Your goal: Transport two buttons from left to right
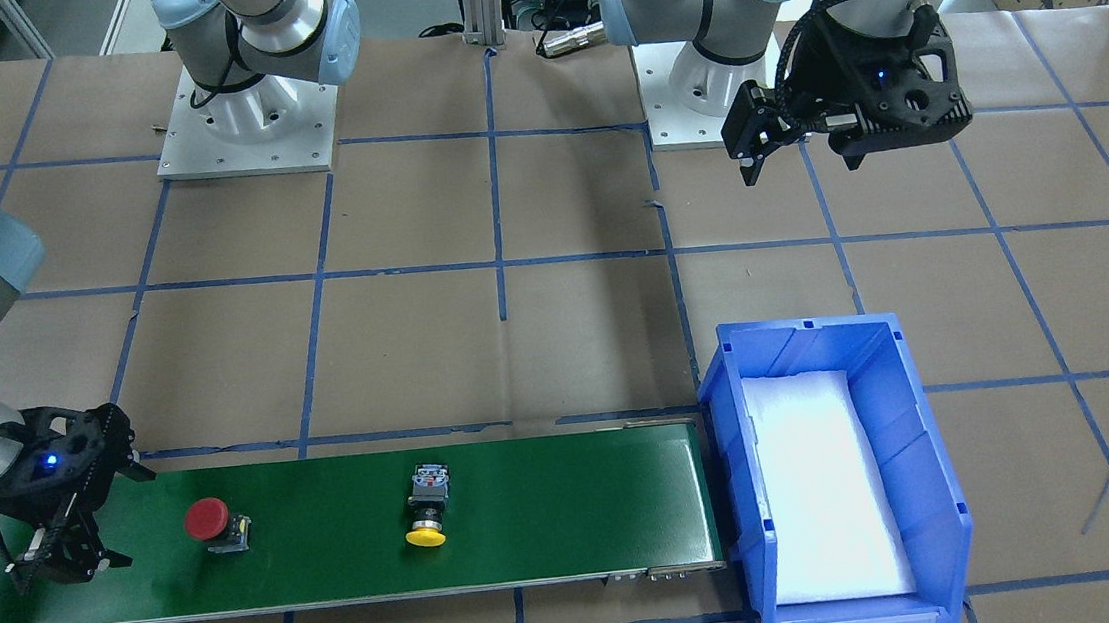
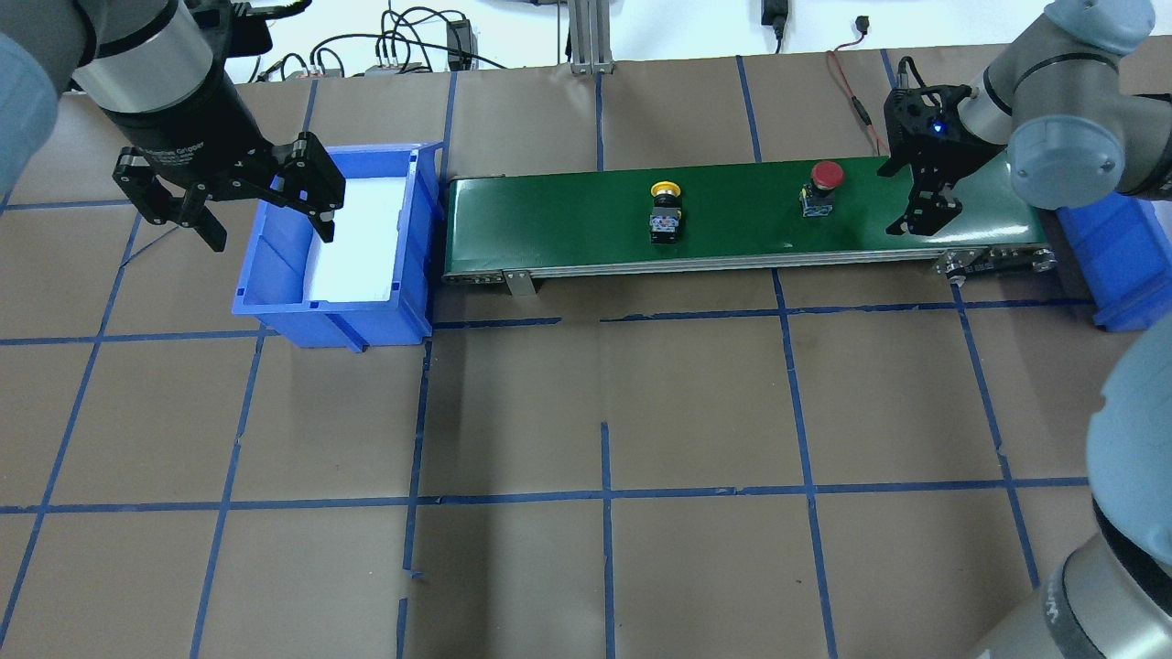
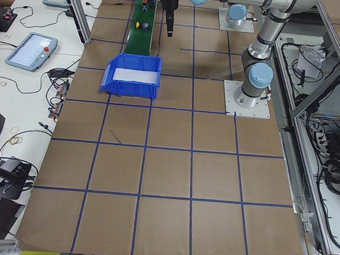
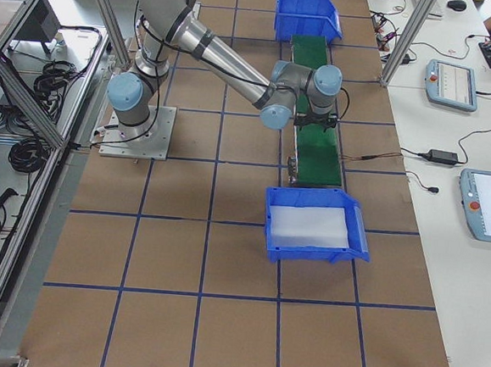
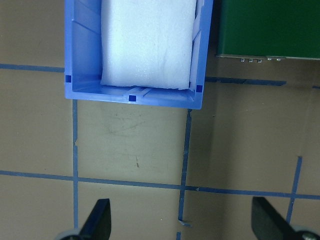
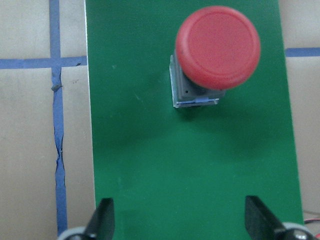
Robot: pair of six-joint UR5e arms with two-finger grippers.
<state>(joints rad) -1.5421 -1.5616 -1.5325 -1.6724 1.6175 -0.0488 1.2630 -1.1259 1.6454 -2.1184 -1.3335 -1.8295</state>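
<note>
Neither button has reached the right side yet, so you have the whole delivery left. Both lie on the green conveyor belt. The yellow button sits near the belt's middle. The red button is further toward the robot's right and well apart from the yellow one. The yellow one seems to lie on its side, while the red one stands on its base.

Your right gripper hangs over the belt's right end, just beside the red button. Its fingers are spread wide and hold nothing. In the right wrist view the red cap sits ahead of the open fingers, not between them. I judge the red button to be the nearer pick, with the yellow one to follow.

Your left gripper hovers near the left blue bin, also wide open and holding nothing. That bin shows only its white foam pad.

The right blue bin stands just past the belt's right end and shows only foam inside; it looks like the likely drop point. Nothing stands between the right gripper and the red button. The round red cap overhangs its small body, so a grip on the cap could slip. A thin red wire runs on the surface beyond the belt, away from the path.
</note>
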